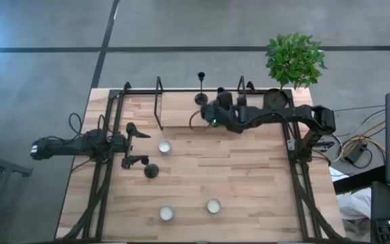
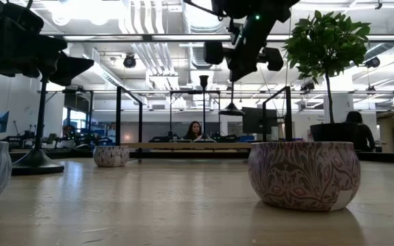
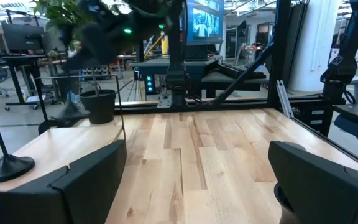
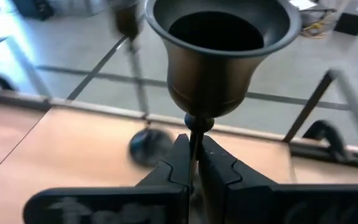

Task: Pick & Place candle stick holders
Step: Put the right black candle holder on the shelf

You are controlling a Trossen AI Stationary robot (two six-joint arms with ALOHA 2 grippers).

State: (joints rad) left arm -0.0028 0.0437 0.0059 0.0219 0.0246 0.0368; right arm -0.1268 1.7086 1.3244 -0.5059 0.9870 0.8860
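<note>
The right end effector [image 4: 194,163] is pinching a candle stick holder [image 4: 216,56] by its thin stem, keeping the cup upright above the surface [image 1: 249,169]. Farther off, a second holder [image 1: 201,89] is standing at the back edge. The left end effector [image 1: 135,145] is waiting spread wide beside a third holder [image 1: 152,170].

I'm looking straight down on the table [image 1: 202,169]; low view sits level with it; wrists close in.

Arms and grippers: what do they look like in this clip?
Both arms are dark, jointed and slim. The left gripper has two black, blocky, wedge-shaped fingers. The right gripper has matte black fingers with stepped inner edges. A small green light glows on the right arm's wrist. Dark cables trail behind both arms.
</note>
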